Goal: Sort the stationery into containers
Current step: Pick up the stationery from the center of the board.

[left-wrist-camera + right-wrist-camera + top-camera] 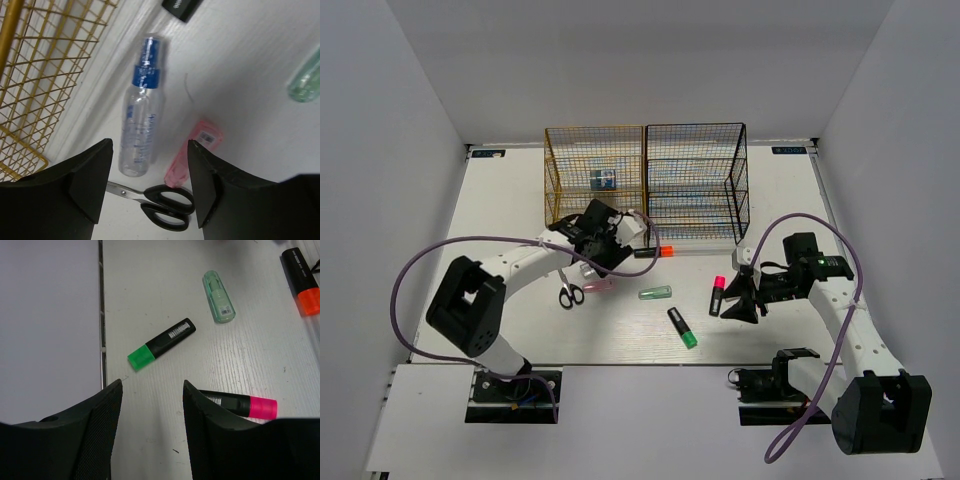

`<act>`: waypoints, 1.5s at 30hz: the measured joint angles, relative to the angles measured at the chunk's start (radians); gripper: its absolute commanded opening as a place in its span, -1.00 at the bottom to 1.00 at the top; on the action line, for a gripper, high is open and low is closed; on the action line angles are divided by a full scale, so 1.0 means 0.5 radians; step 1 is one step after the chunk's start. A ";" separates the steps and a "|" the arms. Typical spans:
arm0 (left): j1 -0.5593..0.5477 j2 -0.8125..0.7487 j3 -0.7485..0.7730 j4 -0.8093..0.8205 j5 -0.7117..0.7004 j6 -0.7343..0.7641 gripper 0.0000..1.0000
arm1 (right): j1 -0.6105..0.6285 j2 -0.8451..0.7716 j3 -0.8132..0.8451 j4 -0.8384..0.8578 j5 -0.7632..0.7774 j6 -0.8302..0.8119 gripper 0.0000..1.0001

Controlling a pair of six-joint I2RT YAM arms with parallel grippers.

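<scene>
In front of the gold-yellow rack (593, 175) at the worktop's (790, 200) far edge, my left hand (150, 145) hangs wide open, empty, above the clear bottle (142, 115), pink capsule (197, 152) and scissors (165, 200). My right hand (152, 385), open and empty too, hovers by the pink highlighter (245, 406).

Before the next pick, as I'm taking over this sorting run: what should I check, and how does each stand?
1. Left hand open, holding nothing: ok.
2. Right hand open, holding nothing: ok.
3. Clear bottle free of neighbours: not ok, pink capsule and scissors lie close.
4. Green-capped highlighter lying alone: ok.
5. Gold rack and black rack upright: ok.
</scene>
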 measured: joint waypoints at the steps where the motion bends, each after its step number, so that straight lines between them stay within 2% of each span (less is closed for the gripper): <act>1: 0.025 0.031 0.015 0.000 -0.002 0.007 0.43 | 0.000 0.000 0.000 -0.002 0.000 -0.003 0.10; 7: 0.127 0.166 0.037 0.005 0.008 0.033 0.38 | 0.000 0.000 0.000 -0.004 -0.002 -0.014 0.10; 15: 0.166 0.200 -0.034 0.095 0.050 0.028 -0.01 | 0.000 0.000 0.000 -0.005 -0.006 -0.032 0.10; 21: 0.165 0.200 -0.175 0.204 0.049 0.018 -0.01 | 0.000 -0.001 0.000 -0.023 -0.008 -0.057 0.10; 23: 0.165 0.189 -0.201 0.246 0.047 0.010 -0.10 | 0.000 -0.001 0.000 -0.036 -0.012 -0.061 0.07; 27: 0.150 0.161 -0.249 0.301 0.028 0.000 -0.44 | 0.000 -0.001 0.000 -0.056 -0.016 -0.070 0.07; 28: 0.137 0.156 -0.259 0.313 0.009 -0.001 -0.69 | 0.000 -0.002 0.000 -0.058 -0.018 -0.076 0.07; 30: 0.107 0.148 -0.275 0.337 -0.029 -0.005 -0.93 | 0.000 -0.002 0.000 -0.061 -0.021 -0.085 0.07; 31: 0.092 0.143 -0.282 0.346 -0.051 -0.005 -1.00 | 0.000 -0.004 0.000 -0.064 -0.023 -0.092 0.07; 35: 0.052 0.130 -0.290 0.345 -0.105 -0.045 -1.00 | -0.002 -0.018 0.000 -0.086 -0.027 -0.108 0.07; 40: 0.016 0.034 -0.272 0.156 -0.092 -0.104 -1.00 | -0.002 -0.028 0.000 -0.110 -0.032 -0.117 -0.25; 41: 0.010 -0.011 -0.243 0.085 -0.079 -0.108 -1.00 | -0.002 -0.027 0.000 -0.112 -0.033 -0.119 -0.44; 45: 0.000 -0.163 0.105 -0.222 0.015 -0.091 -1.00 | -0.002 -0.023 0.001 -0.137 -0.037 -0.131 -0.86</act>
